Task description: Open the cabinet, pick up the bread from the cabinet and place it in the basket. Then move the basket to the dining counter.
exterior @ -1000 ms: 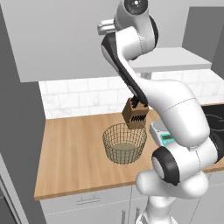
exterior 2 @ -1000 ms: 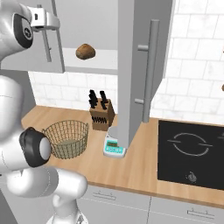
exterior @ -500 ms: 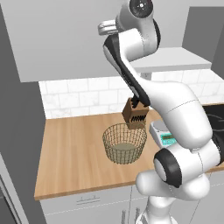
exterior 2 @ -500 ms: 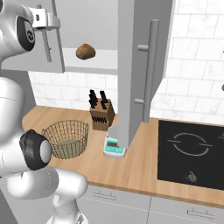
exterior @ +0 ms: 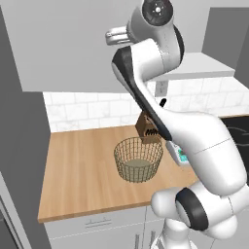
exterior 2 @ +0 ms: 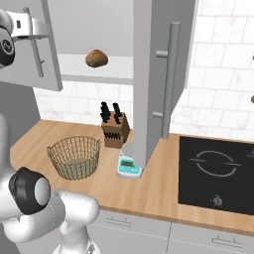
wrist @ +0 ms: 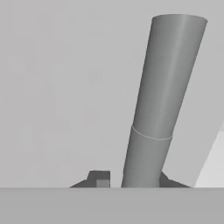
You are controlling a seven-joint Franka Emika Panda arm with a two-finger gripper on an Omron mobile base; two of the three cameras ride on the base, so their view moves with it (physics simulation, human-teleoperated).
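The pincer [wrist: 131, 181] is clamped on the bar handle [wrist: 162, 100] of the cabinet's left door [exterior 2: 47, 47]. The right door [exterior 2: 149, 74] stands open. The bread [exterior 2: 96, 58] sits on the cabinet shelf [exterior 2: 114, 67]. The basket [exterior 2: 74, 157] rests on the counter [exterior 2: 158, 191], beside a knife block [exterior 2: 115, 130] and a small scale [exterior 2: 129, 167].

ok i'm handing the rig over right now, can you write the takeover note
Gripper: shut on the left door handle of the cabinet, up at the top left of the right base view.
Right door swung open; left door partly open.
Bread: on the cabinet shelf, untouched.
Basket: empty on the wooden counter, left of the knife block.
Done: cabinet largely opened.
Left: finish the left door if needed, let go, pick the bread, drop it in the basket, carry the basket to the dining counter.
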